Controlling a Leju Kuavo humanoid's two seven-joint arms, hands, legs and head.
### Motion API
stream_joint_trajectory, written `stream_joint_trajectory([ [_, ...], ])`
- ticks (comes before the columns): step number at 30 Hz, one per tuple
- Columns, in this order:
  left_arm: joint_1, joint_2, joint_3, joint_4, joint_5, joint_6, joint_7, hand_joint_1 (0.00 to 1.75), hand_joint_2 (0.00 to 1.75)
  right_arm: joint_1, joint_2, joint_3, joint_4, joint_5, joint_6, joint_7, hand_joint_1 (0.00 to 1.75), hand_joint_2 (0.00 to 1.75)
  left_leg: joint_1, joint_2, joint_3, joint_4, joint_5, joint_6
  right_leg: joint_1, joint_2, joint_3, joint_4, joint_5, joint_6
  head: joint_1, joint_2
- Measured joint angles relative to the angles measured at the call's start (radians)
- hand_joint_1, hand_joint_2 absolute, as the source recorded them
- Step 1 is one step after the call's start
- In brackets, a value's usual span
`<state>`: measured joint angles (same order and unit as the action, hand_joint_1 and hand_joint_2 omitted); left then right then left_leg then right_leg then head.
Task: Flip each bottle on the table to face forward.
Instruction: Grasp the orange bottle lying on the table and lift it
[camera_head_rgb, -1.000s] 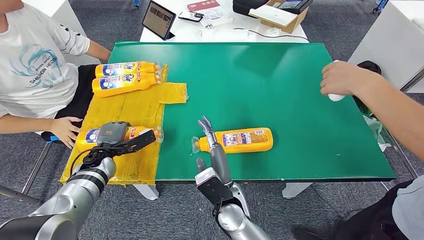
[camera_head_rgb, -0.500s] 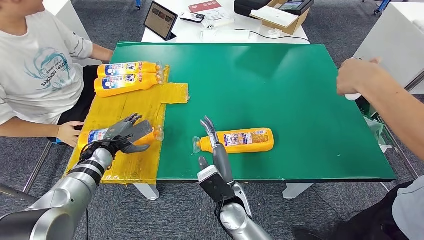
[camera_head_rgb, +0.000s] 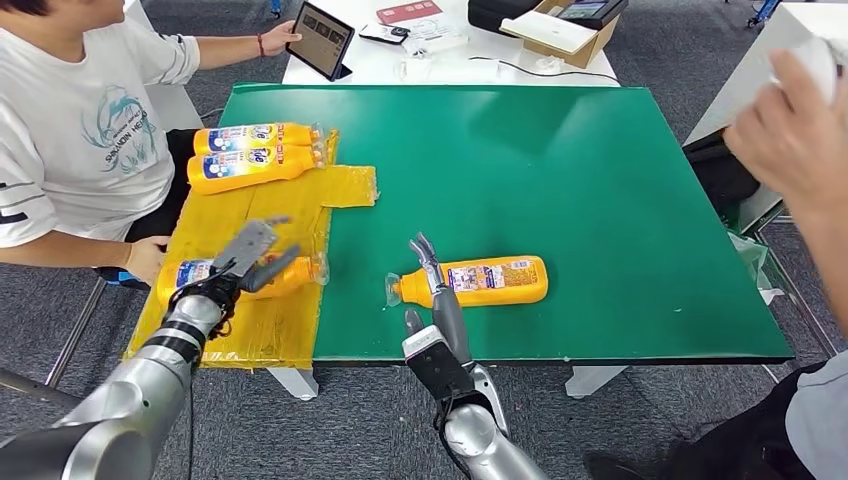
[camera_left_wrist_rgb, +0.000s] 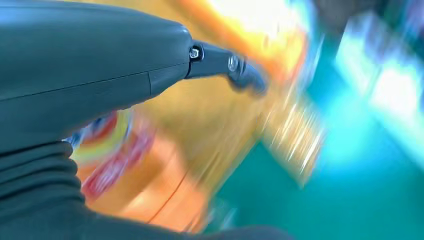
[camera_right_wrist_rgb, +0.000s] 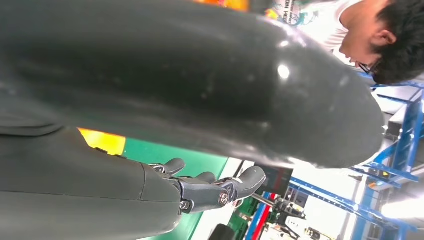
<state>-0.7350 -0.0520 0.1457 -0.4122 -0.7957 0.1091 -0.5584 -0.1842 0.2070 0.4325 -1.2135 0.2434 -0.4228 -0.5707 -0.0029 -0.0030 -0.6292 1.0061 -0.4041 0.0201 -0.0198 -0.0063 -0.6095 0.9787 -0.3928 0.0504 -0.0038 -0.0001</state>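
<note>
Two yellow plastic bottles with blue labels (camera_head_rgb: 255, 155) lie label-up on the yellow mat (camera_head_rgb: 260, 215); you have one left. Your left hand (camera_head_rgb: 243, 262) hovers, fingers spread, over the mat's third bottle (camera_head_rgb: 200, 275). Your right hand (camera_head_rgb: 432, 285), fingers apart, hovers high near the orange bottle lying on the green table (camera_head_rgb: 480, 281).
</note>
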Motion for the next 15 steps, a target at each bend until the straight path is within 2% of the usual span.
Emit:
stream_joint_trajectory([
  [1, 0.017, -0.013, 0.014, -0.024, 0.043, 0.116, -0.039, 0.0, 0.0, 0.0, 0.0, 0.0, 0.003, 0.011, -0.004, 0.006, 0.0, 0.0, 0.0, 0.0, 0.0, 0.0, 0.0, 0.0, 0.0, 0.0, 0.0, 0.0, 0.0, 0.0, 0.0, 0.0],
  [4, 0.105, -0.061, 0.024, -0.189, 0.164, 0.484, -0.122, 0.0, 1.31, -0.006, -0.01, 0.006, 0.017, 0.082, -0.016, 0.052, 0.0, 1.31, 0.0, 0.001, -0.001, 0.0, -0.001, 0.0, 0.0, 0.001, -0.001, 0.0, 0.0, 0.0, 0.0, 0.0],
  [5, 0.145, -0.082, 0.022, -0.276, 0.188, 0.554, -0.133, 0.0, 1.75, -0.011, -0.021, 0.009, 0.025, 0.115, -0.019, 0.076, 0.0, 1.75, 0.0, 0.0, -0.001, 0.0, -0.001, 0.0, 0.0, 0.001, -0.001, -0.001, 0.0, 0.0, 0.0, 0.0],
  [7, 0.227, -0.125, 0.018, -0.447, 0.216, 0.604, -0.142, 0.0, 1.75, -0.028, -0.053, 0.015, 0.037, 0.186, -0.02, 0.132, 0.0, 1.75, -0.001, -0.001, -0.002, 0.0, -0.001, 0.0, -0.001, 0.0, -0.001, -0.001, -0.001, 0.001, 0.0, 0.0],
  [10, 0.339, -0.175, -0.002, -0.644, 0.28, 0.598, -0.144, 0.0, 1.75, -0.067, -0.121, 0.018, 0.047, 0.289, -0.005, 0.229, 0.0, 1.75, -0.002, -0.001, -0.003, 0.0, -0.002, 0.001, -0.001, 0.0, -0.001, -0.001, -0.002, 0.003, 0.0, 0.0],
  [15, 0.472, -0.221, -0.046, -0.833, 0.331, 0.592, -0.144, 0.0, 1.75, -0.138, -0.233, 0.001, 0.062, 0.399, 0.074, 0.351, 0.0, 1.75, -0.003, -0.001, -0.003, 0.0, -0.003, 0.002, -0.002, 0.0, -0.002, -0.002, -0.001, 0.004, 0.0, 0.0],
])
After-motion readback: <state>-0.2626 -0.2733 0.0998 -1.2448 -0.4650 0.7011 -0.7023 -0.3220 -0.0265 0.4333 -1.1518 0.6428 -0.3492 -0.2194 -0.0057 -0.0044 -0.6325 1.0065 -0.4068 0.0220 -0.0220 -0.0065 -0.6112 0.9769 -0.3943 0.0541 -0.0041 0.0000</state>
